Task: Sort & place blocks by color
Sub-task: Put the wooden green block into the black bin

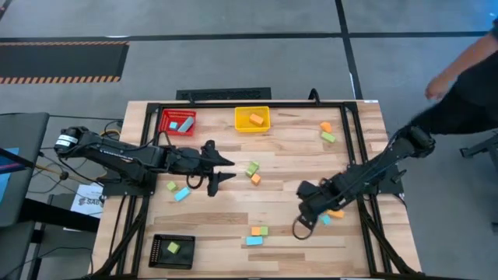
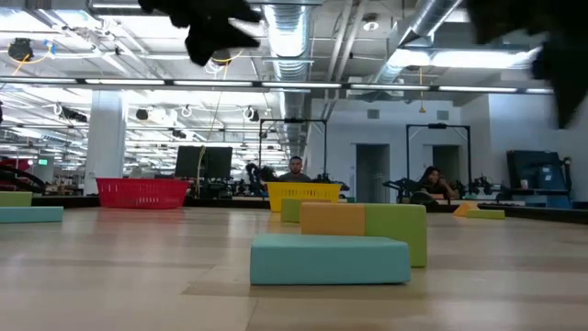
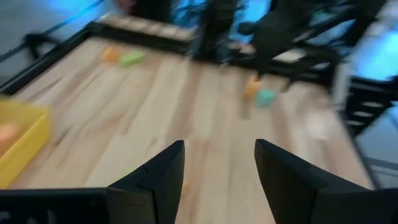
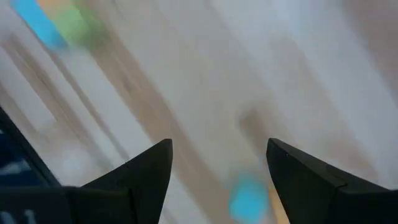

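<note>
Small blocks lie loose on the wooden table: green and orange in the middle, green and blue to the left, and orange and green at far right. An orange-green pair sits beside a blue bar near the front, large in the low view. My left gripper is open over bare wood left of the middle pair. My right gripper is open, with a blue block showing between its fingertips and an orange block beside it.
A red bin with a blue block and a yellow bin with an orange block stand at the far edge. A black bin with a green block sits near left. A black frame rims the table. A person is at far right.
</note>
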Robot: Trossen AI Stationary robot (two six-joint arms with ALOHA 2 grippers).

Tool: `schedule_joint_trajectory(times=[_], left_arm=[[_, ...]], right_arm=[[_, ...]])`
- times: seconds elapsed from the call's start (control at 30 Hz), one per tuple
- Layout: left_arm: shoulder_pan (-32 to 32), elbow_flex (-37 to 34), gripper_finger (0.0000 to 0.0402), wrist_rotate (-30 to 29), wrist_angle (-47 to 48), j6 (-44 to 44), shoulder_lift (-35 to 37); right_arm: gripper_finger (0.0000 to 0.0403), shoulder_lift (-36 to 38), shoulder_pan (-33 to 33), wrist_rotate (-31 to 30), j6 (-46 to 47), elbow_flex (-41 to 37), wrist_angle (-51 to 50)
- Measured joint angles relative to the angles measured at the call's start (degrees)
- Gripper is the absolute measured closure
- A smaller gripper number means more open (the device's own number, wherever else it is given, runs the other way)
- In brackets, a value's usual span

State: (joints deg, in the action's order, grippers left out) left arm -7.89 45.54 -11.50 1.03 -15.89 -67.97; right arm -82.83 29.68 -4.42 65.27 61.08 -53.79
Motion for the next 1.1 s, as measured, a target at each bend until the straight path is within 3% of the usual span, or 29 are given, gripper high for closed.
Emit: schedule_joint_trajectory(times=[0.13,0.27,0.47,0.6,0.67,0.9,1.1], left_arm=[[3.1,0.0,0.0219,-2.1,3.7,-9.1,-4.0],[5.2,2.0,0.0213,3.1,3.1,-10.9,-10.8],[4.9,7.0,0.0179,7.2,3.1,7.0,-21.1],[2.4,9.5,0.0151,16.5,2.5,18.5,-24.7],[1.2,10.2,0.0141,18.3,2.6,21.2,-25.6],[-0.9,11.6,0.0131,16.8,9.4,19.9,-25.3],[-4.8,12.6,0.0131,10.2,20.5,16.9,-24.1]], right_arm=[[0.0121,0.0,-4.2,-0.7,-5.8,0.0,6.1],[0.0121,0.0,-7.3,-0.6,-9.9,0.0,7.7],[0.0121,0.3,-10.5,0.8,-16.0,0.0,7.6],[0.0121,0.6,-11.6,3.7,-18.8,0.0,7.8],[0.0121,0.6,-11.6,4.3,-20.8,0.0,8.9],[0.0121,-4.2,-8.2,4.1,-38.0,-0.5,29.9],[0.0121,-12.4,-8.5,7.4,-40.5,-0.6,39.3]])
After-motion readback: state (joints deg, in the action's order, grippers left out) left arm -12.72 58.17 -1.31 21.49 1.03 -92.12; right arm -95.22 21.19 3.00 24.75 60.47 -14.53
